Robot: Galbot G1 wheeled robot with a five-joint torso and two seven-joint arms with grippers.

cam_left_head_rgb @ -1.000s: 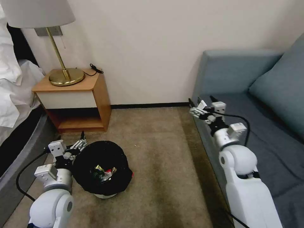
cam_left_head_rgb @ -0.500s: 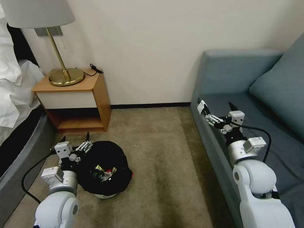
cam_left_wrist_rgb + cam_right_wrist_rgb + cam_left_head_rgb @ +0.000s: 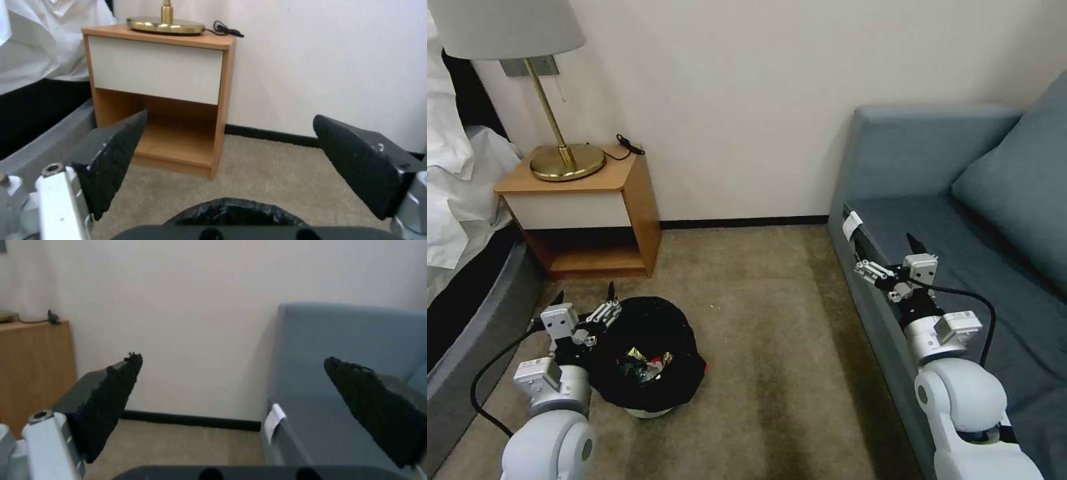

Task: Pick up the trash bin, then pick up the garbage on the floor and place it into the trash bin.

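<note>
The trash bin (image 3: 627, 333), round with a crinkly black bag and a pale base, stands on the carpet. Garbage (image 3: 644, 363), a few crumpled wrappers, lies inside it. A small red scrap (image 3: 704, 365) peeks out at the bin's right side. My left gripper (image 3: 585, 297) is open just over the bin's left rim and holds nothing. In the left wrist view its fingers (image 3: 118, 156) spread wide above the black bag rim (image 3: 233, 210). My right gripper (image 3: 887, 250) is open and empty above the sofa's front edge, far from the bin, with its fingers (image 3: 111, 400) wide apart.
A wooden nightstand (image 3: 594, 213) with a brass lamp (image 3: 564, 160) stands behind the bin. A bed (image 3: 460, 220) runs along the left. A blue-grey sofa (image 3: 960, 220) fills the right side. Open carpet (image 3: 760, 347) lies between bin and sofa.
My right arm has drawn back and lowered along the sofa's edge. My left gripper has shifted slightly right, beside the bin. The bin has stayed put.
</note>
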